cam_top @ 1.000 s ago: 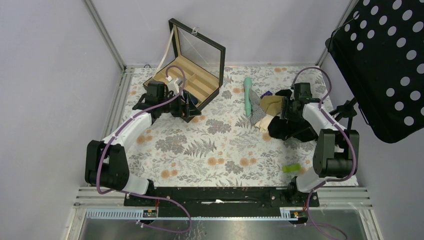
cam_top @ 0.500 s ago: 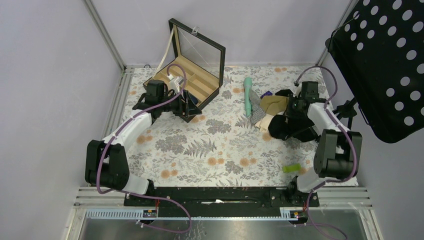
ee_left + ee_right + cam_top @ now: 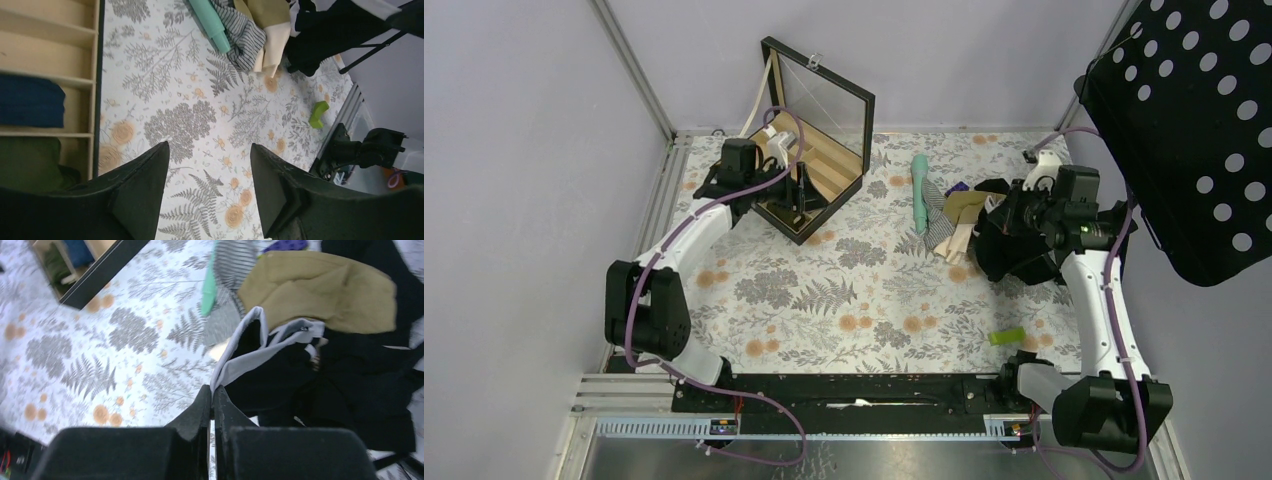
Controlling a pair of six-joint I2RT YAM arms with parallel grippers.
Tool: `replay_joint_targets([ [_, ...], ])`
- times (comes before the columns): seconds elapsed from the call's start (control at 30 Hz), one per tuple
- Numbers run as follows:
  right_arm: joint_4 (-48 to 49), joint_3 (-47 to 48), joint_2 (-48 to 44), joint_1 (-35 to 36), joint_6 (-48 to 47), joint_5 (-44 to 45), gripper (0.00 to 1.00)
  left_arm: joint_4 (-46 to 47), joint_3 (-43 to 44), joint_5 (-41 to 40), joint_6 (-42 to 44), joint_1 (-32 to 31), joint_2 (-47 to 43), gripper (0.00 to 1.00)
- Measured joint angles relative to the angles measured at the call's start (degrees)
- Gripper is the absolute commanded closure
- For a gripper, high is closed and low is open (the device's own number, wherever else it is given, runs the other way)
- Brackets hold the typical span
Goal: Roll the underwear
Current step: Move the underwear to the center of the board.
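Tightly closed right hand (image 3: 211, 390) pinches soft dark underwear (image 3: 265, 382), white-edged; left hand (image 3: 209, 147) parted, empty.

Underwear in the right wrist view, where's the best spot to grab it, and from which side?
Grip the underwear by its pale waistband edge. That edge stands up as a thin folded ridge clear of the dark pile, so it should pinch easily. Come in from the bare floral tablecloth side, away from the tan garment. The right gripper looks shut on the band's near end.

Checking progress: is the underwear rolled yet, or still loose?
Loose, not rolled: the underwear is bunched up, its white waistband pinched in the shut right gripper.
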Motion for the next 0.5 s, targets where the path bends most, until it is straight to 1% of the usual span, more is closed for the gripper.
replay_joint_targets([
  [0.1, -1.6, 0.0, -0.1, 1.3, -2.3, -5.0, 1.0, -1.0, 2.6, -0.7, 2.6, 0.0, 0.7, 0.37],
  [0.17, -2.3, 0.1, -0.2, 4.5, -3.9, -7.5, 1.0, -1.5, 3.5, -1.3, 4.1, 0.0, 0.8, 0.36],
  [0.23, -2.9, 1.1, -0.2, 9.7, -5.9, -9.7, 1.0, -2.1, 4.0, -2.0, 5.4, 0.0, 0.8, 0.36],
  [0.33, -3.3, 3.5, 0.0, 19.3, -7.3, -11.4, 1.0, -3.3, 4.1, -3.1, 6.9, 0.0, 0.8, 0.36],
  [0.43, -3.7, 8.8, 1.3, 27.4, -7.5, -13.2, 1.0, -4.6, 4.1, -4.4, 8.3, 0.0, 0.8, 0.35],
  [0.5, -3.7, 13.8, 2.9, 30.5, -7.2, -15.0, 1.0, -5.6, 4.1, -5.7, 9.4, 0.0, 0.6, 0.34],
])
